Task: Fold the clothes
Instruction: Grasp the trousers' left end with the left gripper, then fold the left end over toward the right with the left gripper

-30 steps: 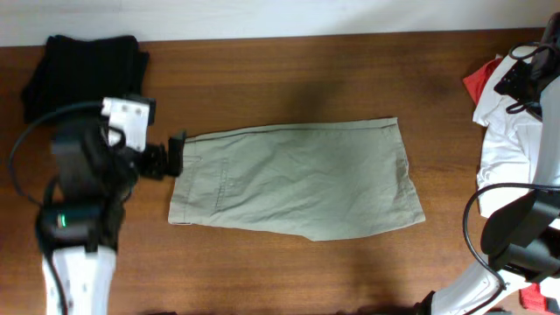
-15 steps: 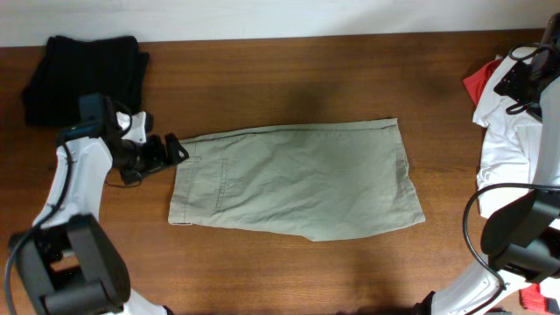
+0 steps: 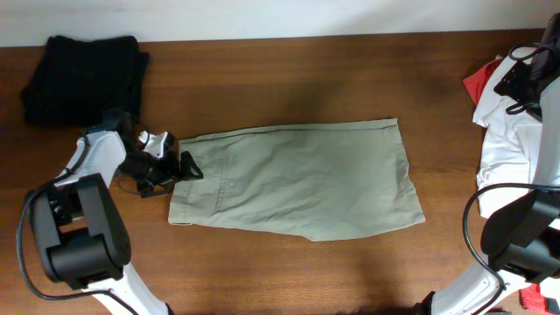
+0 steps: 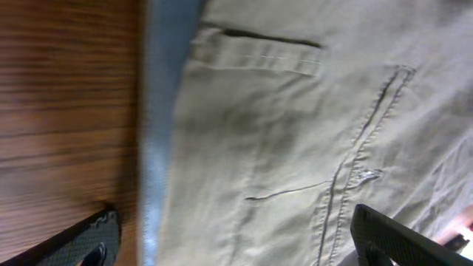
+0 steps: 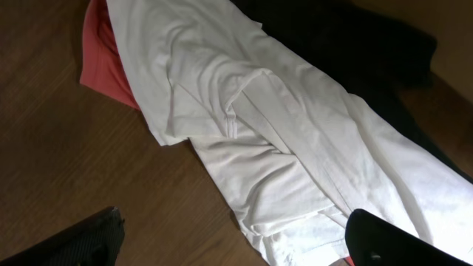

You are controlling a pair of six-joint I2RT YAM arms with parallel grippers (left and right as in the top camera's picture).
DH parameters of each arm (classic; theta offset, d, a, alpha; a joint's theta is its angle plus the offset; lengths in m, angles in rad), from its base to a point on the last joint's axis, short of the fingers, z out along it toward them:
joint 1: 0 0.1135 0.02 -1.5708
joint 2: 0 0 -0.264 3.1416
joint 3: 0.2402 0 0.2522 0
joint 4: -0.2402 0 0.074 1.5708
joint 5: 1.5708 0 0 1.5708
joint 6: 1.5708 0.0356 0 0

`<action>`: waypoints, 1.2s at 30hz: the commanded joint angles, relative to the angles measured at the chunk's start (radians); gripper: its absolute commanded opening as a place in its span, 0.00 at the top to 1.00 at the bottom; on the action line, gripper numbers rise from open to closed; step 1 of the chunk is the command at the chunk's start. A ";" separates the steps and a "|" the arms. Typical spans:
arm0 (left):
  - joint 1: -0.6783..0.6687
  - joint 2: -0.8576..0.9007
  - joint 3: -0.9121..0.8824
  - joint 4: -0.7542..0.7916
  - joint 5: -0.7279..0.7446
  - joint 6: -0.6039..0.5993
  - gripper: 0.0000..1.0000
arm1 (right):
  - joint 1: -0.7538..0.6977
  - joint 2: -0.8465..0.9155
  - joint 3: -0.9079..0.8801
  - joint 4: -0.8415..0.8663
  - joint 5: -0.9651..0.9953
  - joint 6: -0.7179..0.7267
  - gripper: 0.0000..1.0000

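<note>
- The khaki trousers (image 3: 297, 179) lie flat in the middle of the table (image 3: 306, 79), with the waistband at the left end and the hems at the right.
- The left gripper (image 3: 182, 166) sits at the waistband edge. In its wrist view the tips are spread wide over a pocket seam and a belt loop, gripping nothing.
- The right gripper (image 5: 236, 240) hangs over the heap at the table's right edge, also spread wide with nothing held.
- That heap holds a crumpled white garment (image 5: 266, 133), with a red garment (image 5: 100, 63) showing from under its edge.
- A black garment (image 3: 83, 74) lies folded at the far left corner, well apart from the trousers.
</note>
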 commanded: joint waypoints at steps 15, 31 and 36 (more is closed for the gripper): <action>-0.031 0.077 0.126 -0.100 -0.365 -0.203 0.99 | -0.002 -0.013 0.018 0.000 0.015 0.005 0.01; -0.224 0.055 0.979 -0.727 -0.337 -0.303 0.99 | -0.002 -0.013 0.018 0.000 0.015 0.005 0.01; -0.368 0.010 1.009 -0.701 -0.281 -0.318 0.99 | -0.002 -0.013 0.018 0.000 0.015 0.005 0.01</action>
